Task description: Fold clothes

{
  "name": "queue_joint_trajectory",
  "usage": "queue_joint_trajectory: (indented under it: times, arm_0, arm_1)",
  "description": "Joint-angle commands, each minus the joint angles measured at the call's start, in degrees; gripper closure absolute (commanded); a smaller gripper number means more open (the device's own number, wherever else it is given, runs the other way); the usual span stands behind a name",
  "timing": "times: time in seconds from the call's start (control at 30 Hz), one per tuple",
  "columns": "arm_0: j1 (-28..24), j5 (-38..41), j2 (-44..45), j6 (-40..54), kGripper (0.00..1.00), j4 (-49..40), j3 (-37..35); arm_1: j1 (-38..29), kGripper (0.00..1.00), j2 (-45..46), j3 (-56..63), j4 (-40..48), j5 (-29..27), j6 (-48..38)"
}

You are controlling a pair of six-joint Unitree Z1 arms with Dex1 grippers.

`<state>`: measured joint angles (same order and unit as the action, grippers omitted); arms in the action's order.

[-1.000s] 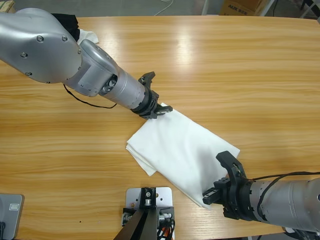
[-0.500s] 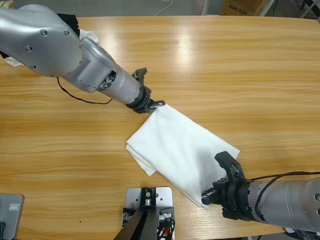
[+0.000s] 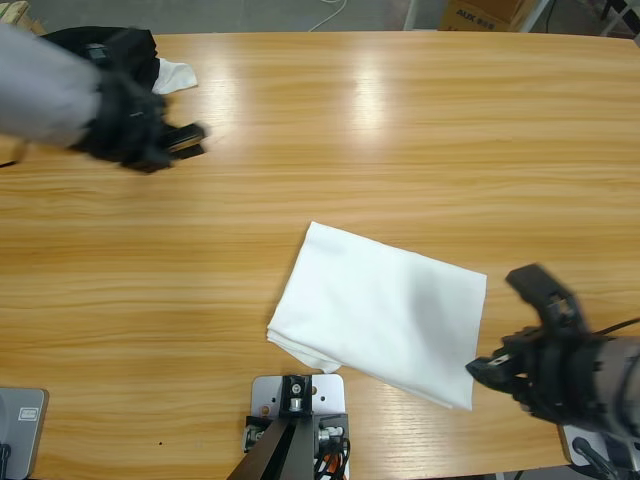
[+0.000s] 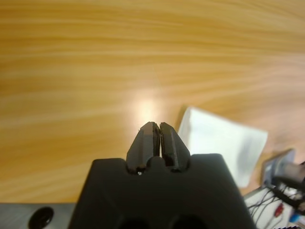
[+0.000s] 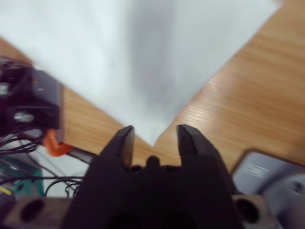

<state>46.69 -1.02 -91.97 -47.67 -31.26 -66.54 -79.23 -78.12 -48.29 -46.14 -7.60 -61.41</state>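
Note:
The clothes lie as a folded white rectangle on the wooden table, near the front and slightly right of the middle. My left gripper is far off at the upper left, shut on nothing. In the left wrist view its jaws meet over bare wood and the clothes show small beyond them. My right gripper sits just right of the fold's near right corner, open. In the right wrist view the clothes fill the top, and their corner points into the gap of my right gripper.
A black garment and a small white garment lie bunched at the table's back left corner, close behind the left arm. A cardboard box stands beyond the far edge.
The left gripper let go of the clothes' far corner and swung back to the upper left. The clothes turned counterclockwise. The right gripper drew back rightward off the near corner.

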Motion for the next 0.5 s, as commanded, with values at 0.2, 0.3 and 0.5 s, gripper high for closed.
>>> queue_joint_trajectory:
  times: [0.2,0.3,0.5]
  arm_0:
    - [6.39,-4.83,24.58,0.19,0.004,-15.36,17.49]
    - [6.39,-3.92,25.27,0.54,0.004,-16.55,18.76]
    - [6.39,-2.33,26.14,2.07,0.004,-16.54,20.97]
  arm_1:
    - [3.25,0.000,-20.95,-26.29,-16.12,-2.34,-6.44]
    - [4.96,0.000,-26.06,-26.24,-11.27,0.85,-9.15]
    - [8.91,0.000,-32.06,-26.03,-6.01,4.02,-15.85]
